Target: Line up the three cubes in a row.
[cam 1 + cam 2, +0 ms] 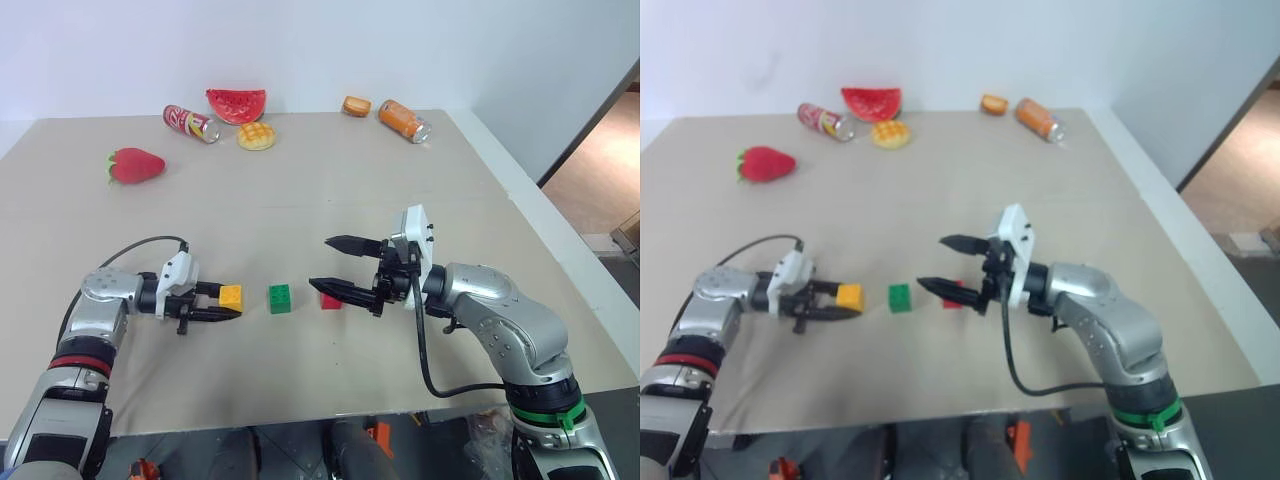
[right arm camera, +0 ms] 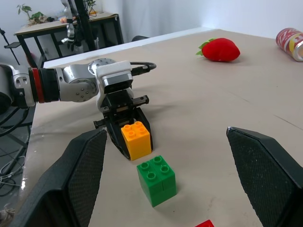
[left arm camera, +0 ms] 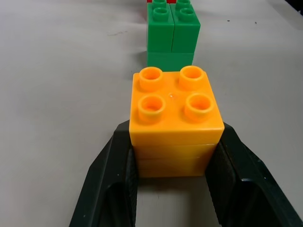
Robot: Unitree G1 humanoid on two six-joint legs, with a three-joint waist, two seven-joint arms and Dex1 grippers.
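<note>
The orange cube (image 1: pixel 231 296) is gripped between the two black fingers (image 3: pixel 111 184) of the left claw (image 1: pixel 222 303), studs up, low on the near part of the counter (image 1: pixel 330 200). The fingers are pressed against its two side faces. The green cube (image 1: pixel 280 298) is seen just beside it, towards the right, apart by a small gap, also studs up and resting on the counter. The red cube (image 1: pixel 331 300) lies beyond the green one, partly hidden behind the lower finger of the right claw (image 1: pixel 326 265). The three cubes are set roughly along one line running left to right across the counter. No long axis can be told on these squarish blocks. The right claw is held wide open and empty, its fingers pointed to the left, raised above the red cube. At the far edge a strawberry (image 1: pixel 135 165), two cans (image 1: pixel 190 123), a watermelon slice (image 1: pixel 236 104) and a bun (image 1: pixel 256 135) are seen, well apart from the cubes.
</note>
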